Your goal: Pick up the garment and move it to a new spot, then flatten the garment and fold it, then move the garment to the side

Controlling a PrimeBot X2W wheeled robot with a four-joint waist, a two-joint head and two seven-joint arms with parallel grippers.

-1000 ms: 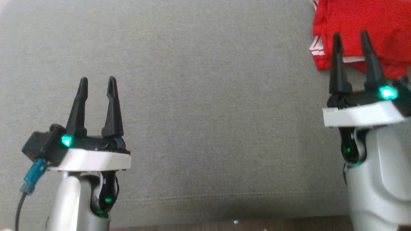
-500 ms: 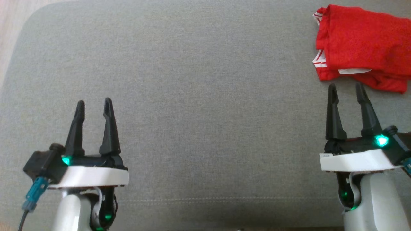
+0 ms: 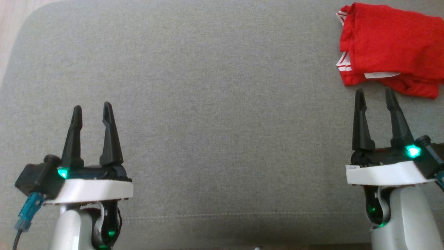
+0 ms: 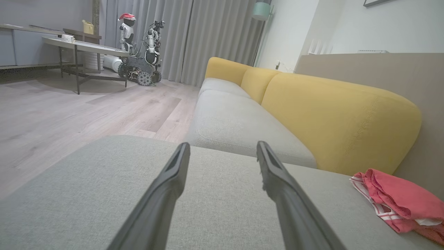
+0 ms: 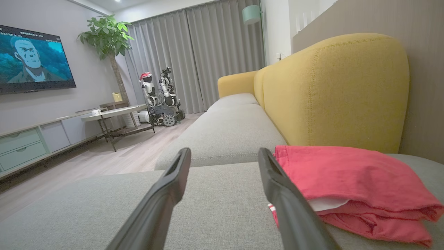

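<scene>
Both claws are standing spread and pinching nothing: the left gripper (image 3: 92,106) is hovering over bare grey seat cushion (image 3: 222,104) at the near left, and the right gripper (image 3: 374,91) is hovering at the near right, its fingertips pointing toward the red garment (image 3: 388,45) and sitting just short of its near edge. That garment is lying at the far right of the cushion, close beneath the yellow backrest (image 5: 333,93). It is showing as a compact stack of layers with white-striped trim peeking out along one side, not as a loose heap or a spread sheet. Judging from this, the task is looking close to finished: the cloth is appearing already folded and is resting off to the side, well apart from the middle of the cushion, where flattening and folding would most likely be done. The fold is looking somewhat uneven, with a lower layer sticking out past the top one. If anything is remaining, it is probably only a small tidying of that edge.
</scene>
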